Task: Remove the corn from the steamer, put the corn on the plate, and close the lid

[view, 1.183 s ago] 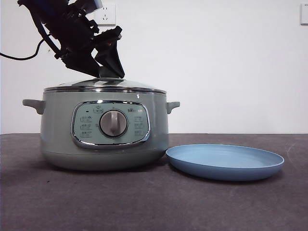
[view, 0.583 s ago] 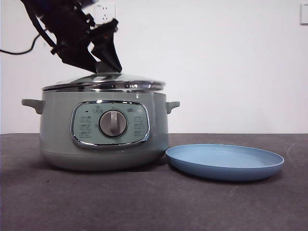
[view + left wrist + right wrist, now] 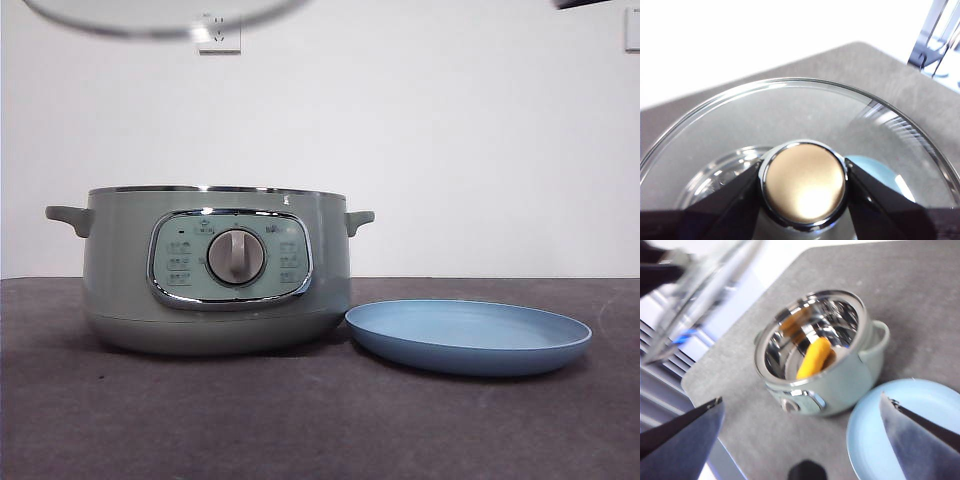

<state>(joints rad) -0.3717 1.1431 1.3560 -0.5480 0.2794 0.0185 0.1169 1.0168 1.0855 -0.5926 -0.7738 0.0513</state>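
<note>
My left tool [image 3: 804, 186] is clamped on the knob [image 3: 804, 184] of the glass lid [image 3: 165, 17], held high above the steamer [image 3: 215, 270]. My right tool [image 3: 800, 420] hangs with its jaws wide apart. The corn [image 3: 813, 357] lies inside the open steamer. The light-blue plate [image 3: 467, 336] sits on the counter [image 3: 300, 420] at the steamer's 3 o'clock, just beside it.

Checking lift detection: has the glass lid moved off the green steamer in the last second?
Yes. The domed glass lid with chrome rim has risen up from the sage-green steamer pot, now at the front view's top edge; the left pincer grips its knob.
</note>
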